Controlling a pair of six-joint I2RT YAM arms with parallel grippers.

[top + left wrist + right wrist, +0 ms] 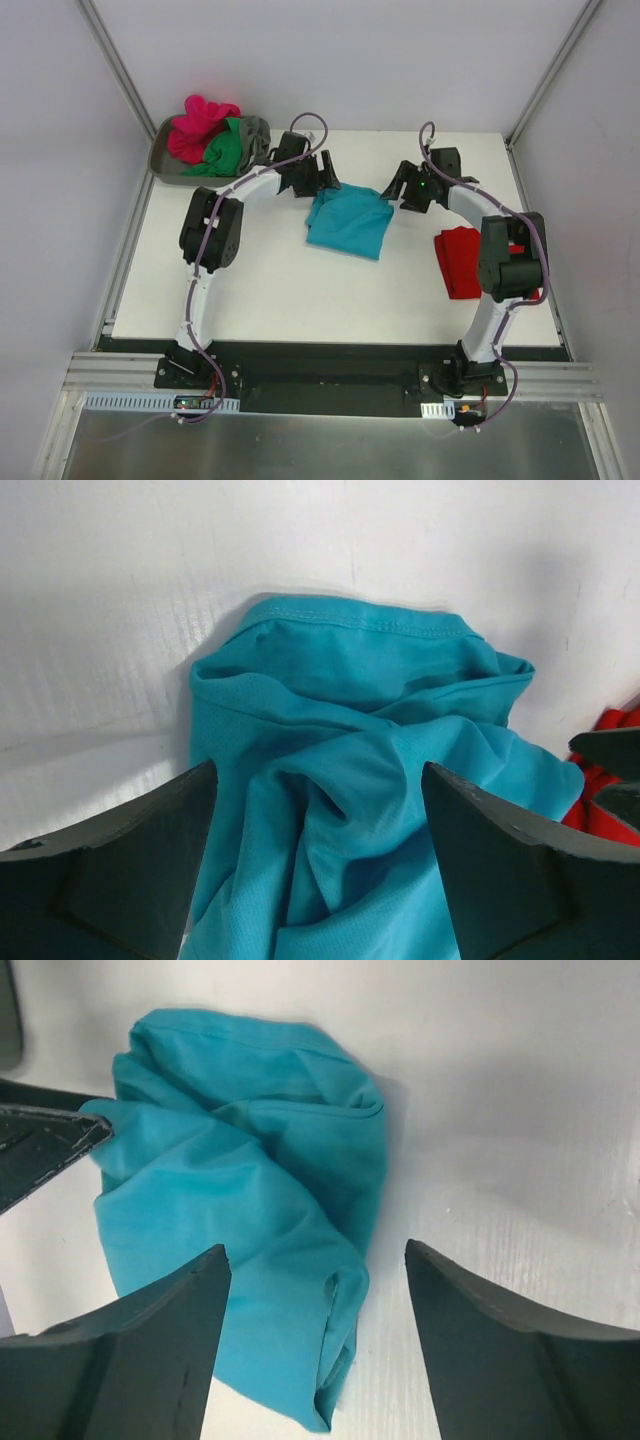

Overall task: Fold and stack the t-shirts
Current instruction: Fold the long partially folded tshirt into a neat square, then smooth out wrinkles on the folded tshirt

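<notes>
A teal t-shirt (349,223) lies rumpled and partly folded in the middle of the white table. My left gripper (326,182) hovers open over its far left corner; the left wrist view shows teal cloth (350,780) between the spread fingers. My right gripper (397,188) is open over the far right corner; the right wrist view shows the shirt's edge (300,1290) between its fingers. A folded red t-shirt (459,261) lies at the right, beside the right arm. Magenta-pink (198,125), green (226,152) and grey (256,132) shirts are heaped in the tray.
The grey plastic tray (166,166) stands at the table's far left corner. The table's white surface (300,300) lies bare in front of the teal shirt. Grey walls and metal frame posts close in the sides.
</notes>
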